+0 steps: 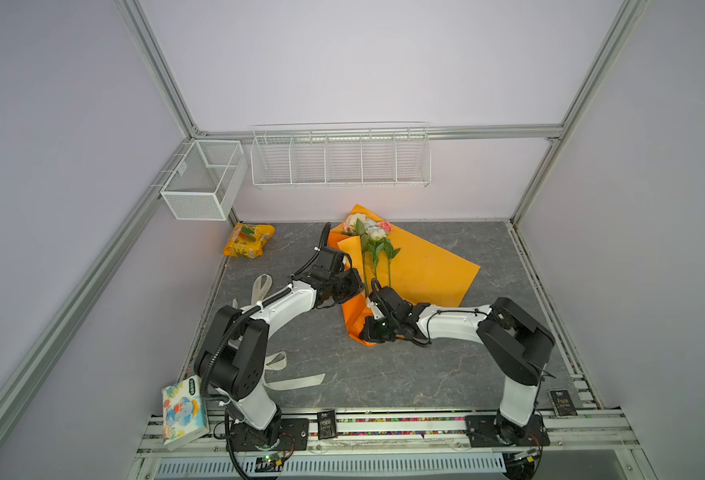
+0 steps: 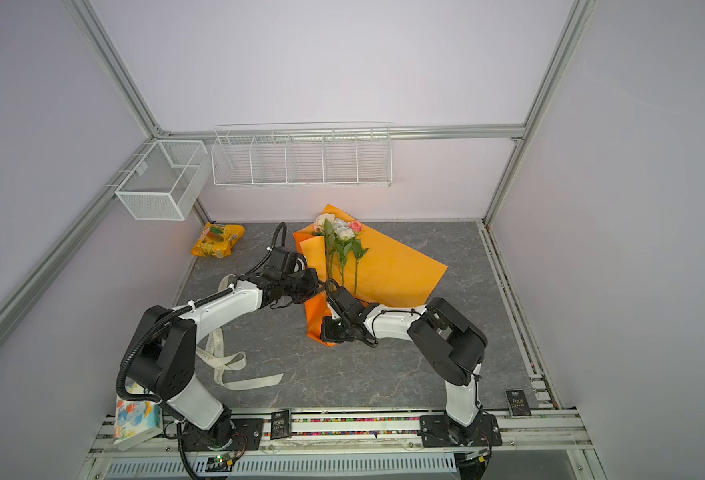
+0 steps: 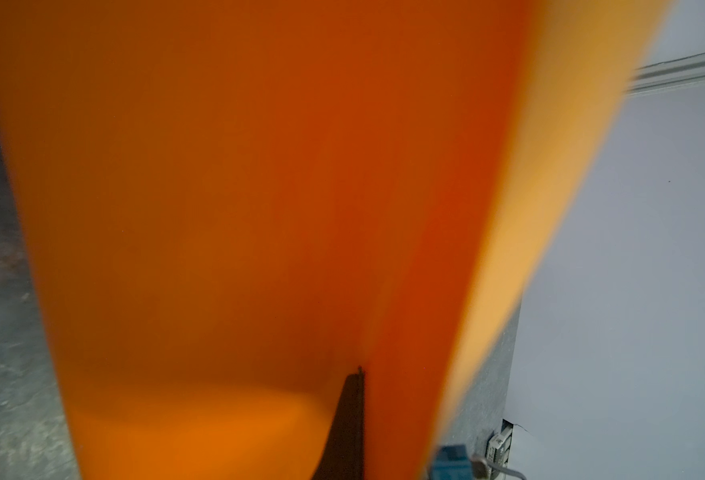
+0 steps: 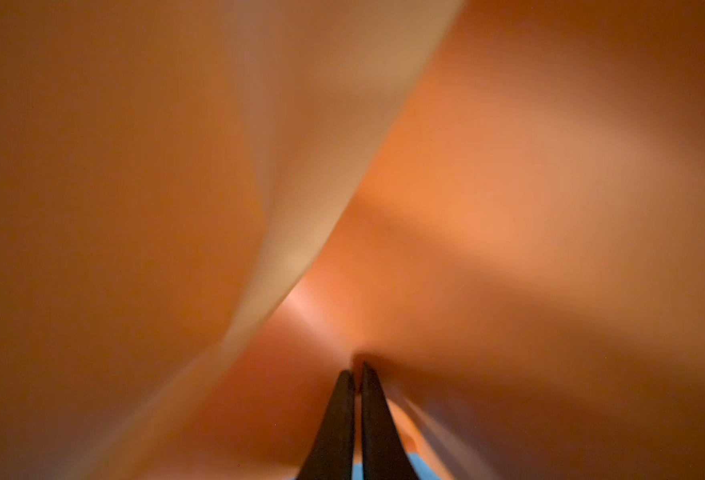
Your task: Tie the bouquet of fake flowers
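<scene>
The left gripper [image 3: 359,374] has its jaws pressed together on a fold of the orange paper wrap [image 1: 425,266]; the right gripper [image 4: 357,369] pinches the wrap's near end, jaws almost touching; the bouquet of fake flowers [image 1: 370,235] lies on the wrap, mid-rear of the grey table [image 1: 384,374].

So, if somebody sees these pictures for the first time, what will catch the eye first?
The big orange paper wrap at the middle back of the grey table, with the pink and cream fake roses lying on it. Next, the left gripper and right gripper, both shut on the wrap's near end. A cream ribbon lies loose at the table's front left.
</scene>
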`<action>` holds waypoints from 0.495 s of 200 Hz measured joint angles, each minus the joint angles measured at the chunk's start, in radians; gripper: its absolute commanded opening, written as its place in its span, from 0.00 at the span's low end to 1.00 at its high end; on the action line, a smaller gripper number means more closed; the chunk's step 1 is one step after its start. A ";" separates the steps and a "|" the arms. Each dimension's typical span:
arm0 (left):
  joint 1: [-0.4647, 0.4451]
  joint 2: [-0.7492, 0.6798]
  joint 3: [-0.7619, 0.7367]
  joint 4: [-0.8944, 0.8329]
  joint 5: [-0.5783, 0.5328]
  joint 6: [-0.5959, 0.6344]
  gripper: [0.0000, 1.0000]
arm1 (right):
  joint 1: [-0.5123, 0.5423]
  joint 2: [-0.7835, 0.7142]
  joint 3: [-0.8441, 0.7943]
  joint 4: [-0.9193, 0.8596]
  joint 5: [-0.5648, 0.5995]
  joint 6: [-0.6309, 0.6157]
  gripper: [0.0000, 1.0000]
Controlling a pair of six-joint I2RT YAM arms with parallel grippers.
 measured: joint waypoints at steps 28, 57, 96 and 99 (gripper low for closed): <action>0.001 -0.039 -0.019 0.025 0.035 0.000 0.00 | -0.010 0.023 0.025 -0.017 0.004 -0.002 0.10; 0.000 -0.044 -0.019 0.084 0.112 -0.020 0.00 | -0.017 0.022 -0.004 0.039 -0.019 0.013 0.10; -0.016 -0.010 -0.015 0.121 0.145 -0.069 0.01 | -0.024 0.019 -0.032 0.093 -0.041 0.027 0.10; -0.018 -0.005 -0.014 0.124 0.145 -0.075 0.01 | -0.024 0.019 -0.035 0.100 -0.042 0.029 0.10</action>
